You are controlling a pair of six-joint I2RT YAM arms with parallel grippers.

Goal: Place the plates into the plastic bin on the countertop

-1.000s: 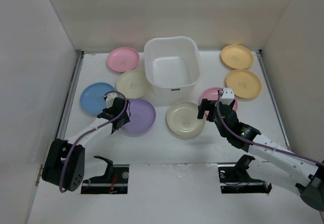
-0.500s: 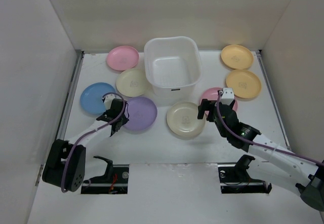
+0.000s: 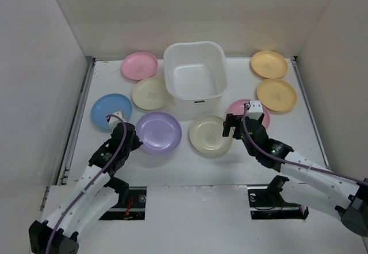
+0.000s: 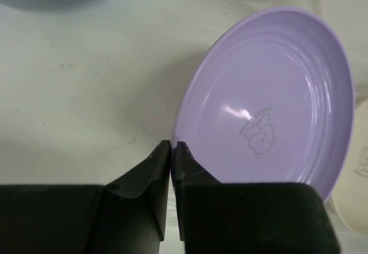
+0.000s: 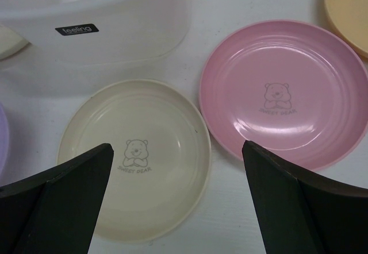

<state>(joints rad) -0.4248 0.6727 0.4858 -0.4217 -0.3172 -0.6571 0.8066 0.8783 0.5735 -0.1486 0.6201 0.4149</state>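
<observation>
The translucent white bin [image 3: 184,102] stands at the back middle of the countertop [image 3: 190,165] and holds nothing. Several plates lie around it. My left gripper [image 3: 127,134] is shut on the left rim of the purple plate [image 3: 158,132]; in the left wrist view the fingertips [image 4: 163,150] pinch that rim [image 4: 270,104]. My right gripper [image 3: 236,124] is open and empty, low over the gap between the cream plate [image 3: 210,135] and the pink plate [image 3: 244,109]. In the right wrist view the gripper [image 5: 177,146] spans the cream plate [image 5: 135,156] and the pink plate [image 5: 282,93].
A blue plate [image 3: 110,110], a second cream plate [image 3: 151,93] and a second pink plate [image 3: 139,66] lie left of the bin. Two orange plates [image 3: 269,64] [image 3: 276,94] lie at the right. White walls close in the left, back and right.
My left arm has lifted its elbow and its wrist has drawn back toward the near left, still at the purple plate's rim. The right arm has barely moved.
</observation>
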